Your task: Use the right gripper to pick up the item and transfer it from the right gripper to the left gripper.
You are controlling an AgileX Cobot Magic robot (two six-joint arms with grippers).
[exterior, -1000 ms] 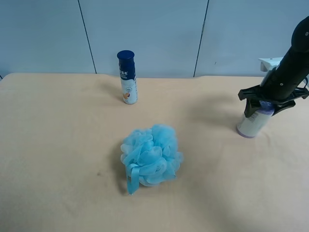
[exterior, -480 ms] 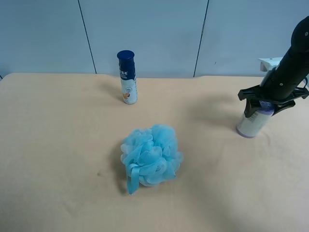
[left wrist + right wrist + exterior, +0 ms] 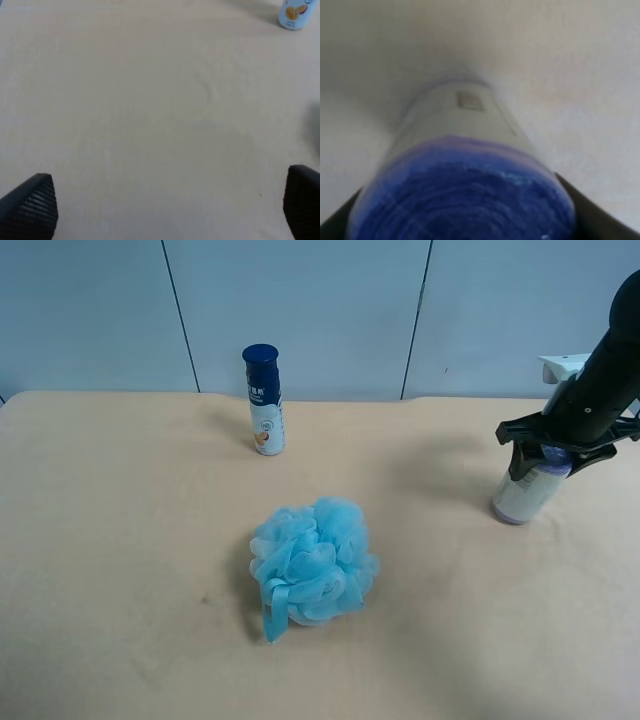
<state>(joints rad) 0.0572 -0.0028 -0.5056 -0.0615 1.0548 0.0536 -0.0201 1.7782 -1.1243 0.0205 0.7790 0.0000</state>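
Observation:
The item, a stout white container with a purple-blue lid, stands tilted on the table at the exterior high view's right. My right gripper, on the black arm with a white bracket, is closed around its lid. In the right wrist view the lid of the item fills the space between the two black fingertips. My left gripper shows only in the left wrist view. Its fingers stand wide apart over bare tabletop, holding nothing.
A fluffy light-blue bath sponge lies mid-table. A taller slim bottle with a dark-blue cap stands at the back; its base also shows in the left wrist view. The beige table ends at a blue wall.
The right gripper and the item have shifted very slightly toward the exterior high view's right. Nothing else has moved.

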